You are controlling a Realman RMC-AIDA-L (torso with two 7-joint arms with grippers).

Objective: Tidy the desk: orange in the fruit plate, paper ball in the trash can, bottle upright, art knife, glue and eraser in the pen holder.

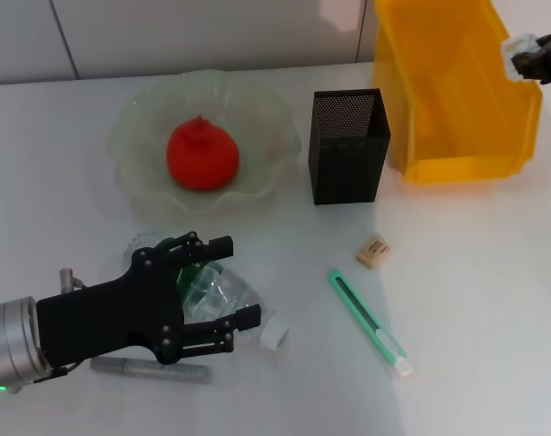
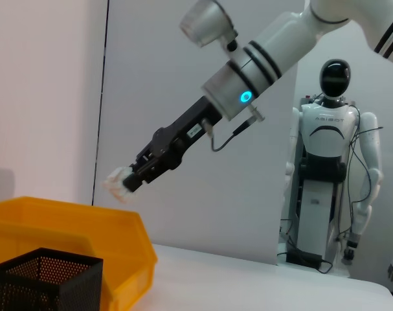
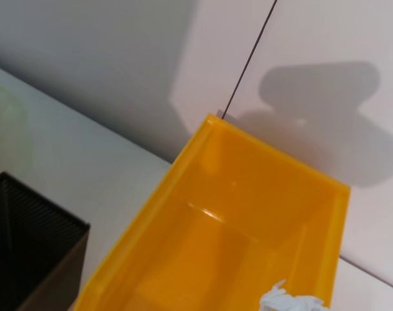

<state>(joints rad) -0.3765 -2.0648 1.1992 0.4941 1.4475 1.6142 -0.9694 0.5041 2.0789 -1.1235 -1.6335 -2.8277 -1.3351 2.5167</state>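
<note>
The paper ball point(image 1: 522, 44), pinched in our right gripper point(image 1: 529, 60), hangs over the yellow trash can point(image 1: 457, 100); our left gripper point(image 1: 222, 291) gapes around the fallen bottle point(image 1: 222, 289).

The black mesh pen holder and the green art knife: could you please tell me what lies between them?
In the head view, a small tan eraser lies on the white desk between the black mesh pen holder and the green art knife.

The left gripper point(image 1: 222, 289) was matte black with screw-fastened linkage fingers on a silver cylindrical wrist bearing a green indicator light. The right gripper point(image 2: 127, 183) was black, mounted on a white, black-banded arm with a blue light ring and a black cable.
</note>
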